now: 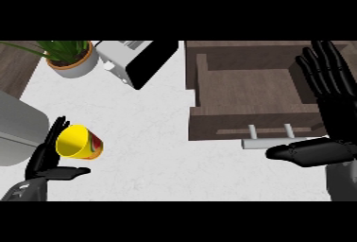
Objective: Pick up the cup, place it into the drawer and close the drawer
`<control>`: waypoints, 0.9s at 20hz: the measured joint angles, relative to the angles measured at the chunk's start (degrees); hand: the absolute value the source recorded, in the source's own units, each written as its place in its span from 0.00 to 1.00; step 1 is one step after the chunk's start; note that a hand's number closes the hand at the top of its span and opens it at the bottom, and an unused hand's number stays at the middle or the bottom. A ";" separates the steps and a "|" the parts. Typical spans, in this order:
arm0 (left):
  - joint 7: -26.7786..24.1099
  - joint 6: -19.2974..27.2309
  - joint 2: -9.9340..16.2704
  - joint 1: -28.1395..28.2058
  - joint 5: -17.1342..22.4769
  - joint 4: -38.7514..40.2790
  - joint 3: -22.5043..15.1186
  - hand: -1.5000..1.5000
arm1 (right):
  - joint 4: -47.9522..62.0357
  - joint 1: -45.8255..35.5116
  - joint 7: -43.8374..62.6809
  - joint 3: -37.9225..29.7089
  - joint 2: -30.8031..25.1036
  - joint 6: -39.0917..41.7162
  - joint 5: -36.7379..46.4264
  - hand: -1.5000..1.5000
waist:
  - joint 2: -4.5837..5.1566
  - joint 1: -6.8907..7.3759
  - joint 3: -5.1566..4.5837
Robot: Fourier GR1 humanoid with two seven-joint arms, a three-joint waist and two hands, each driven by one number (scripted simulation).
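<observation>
At the table's (153, 142) left edge your left hand (47, 158) is open beside the upright yellow cup (79, 142) with straight fingers and thumb, well apart from the open drawer (244, 85), beside which your right hand (327, 113) rests spread.

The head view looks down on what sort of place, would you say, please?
Most likely a kitchen counter: a pale worktop carries a toaster and a potted plant, with an open wooden drawer at the right.
</observation>
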 measured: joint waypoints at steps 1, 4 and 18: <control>-0.20 0.05 -0.17 -0.39 -0.11 0.25 -0.06 0.00 | 0.46 -0.22 -0.18 -0.12 -0.03 0.07 -0.07 0.00 | 0.04 -0.04 -0.02; -0.86 0.35 -0.56 -1.17 -0.51 1.08 -0.23 0.00 | 0.84 -1.28 0.46 0.42 0.30 -0.37 0.31 0.00 | 0.09 -0.07 -0.04; -0.87 -3.56 -3.62 -3.73 -0.31 0.98 -0.94 1.00 | 0.23 -0.53 0.87 -0.58 -0.81 0.73 -0.67 0.00 | 0.16 -0.51 -0.09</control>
